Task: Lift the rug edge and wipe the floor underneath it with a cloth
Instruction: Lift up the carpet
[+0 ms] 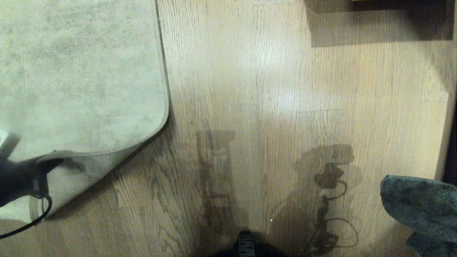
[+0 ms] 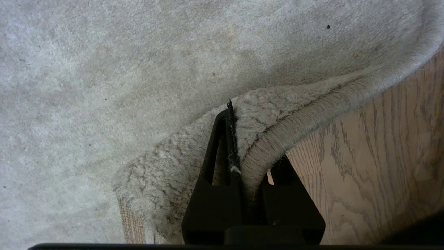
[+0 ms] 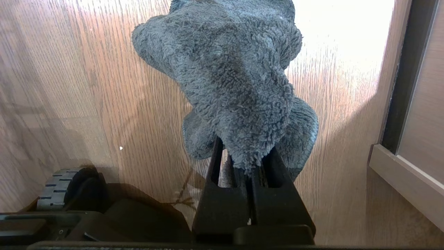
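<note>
The pale grey-beige rug [image 1: 78,71] covers the upper left of the head view. Its near rounded corner is raised and curled over, showing its underside [image 1: 71,185]. My left gripper [image 1: 50,163] is at the left border there, shut on the rug's bound edge [image 2: 277,128]. One finger [image 2: 222,139] lies on the pile, the other is under the trim. Light brown wood floor [image 1: 271,107] lies bare beside the lifted corner. The dark grey-teal cloth [image 1: 417,203] hangs at the lower right. My right gripper [image 3: 242,156] is shut on a bunched fold of the cloth [image 3: 229,69] above the floor.
A dark piece of furniture [image 1: 392,18] casts a shadow at the top right. A dark frame and pale skirting [image 3: 399,86] run along the right side. My base [image 1: 246,246] and a wheel [image 3: 59,189] are at the near edge. Arm shadows fall on the middle floor.
</note>
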Available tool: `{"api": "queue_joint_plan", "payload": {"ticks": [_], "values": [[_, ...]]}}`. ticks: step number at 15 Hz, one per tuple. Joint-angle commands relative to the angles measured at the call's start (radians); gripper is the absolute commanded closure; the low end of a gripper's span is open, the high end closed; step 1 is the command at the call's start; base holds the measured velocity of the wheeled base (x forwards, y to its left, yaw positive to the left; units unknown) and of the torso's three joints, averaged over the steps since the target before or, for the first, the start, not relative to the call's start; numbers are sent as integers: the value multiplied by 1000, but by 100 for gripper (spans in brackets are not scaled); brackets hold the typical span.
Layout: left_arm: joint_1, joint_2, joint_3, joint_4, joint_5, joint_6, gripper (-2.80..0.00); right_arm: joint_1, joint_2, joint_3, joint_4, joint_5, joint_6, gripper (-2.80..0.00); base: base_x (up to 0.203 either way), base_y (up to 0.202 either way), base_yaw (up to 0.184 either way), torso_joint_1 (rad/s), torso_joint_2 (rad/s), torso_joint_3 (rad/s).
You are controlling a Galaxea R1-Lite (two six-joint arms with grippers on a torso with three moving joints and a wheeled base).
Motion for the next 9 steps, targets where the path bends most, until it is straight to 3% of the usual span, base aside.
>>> {"api": "queue_joint_plan", "payload": {"ticks": [1,9], "values": [[4,3,3,-6,-3,1,0,0,1,0,0,0,0,0,0,0,0,0,0,0],[5,-7,35,-15,-3,4,0,0,1,0,0,0,0,0,0,0,0,0,0,0]]}}
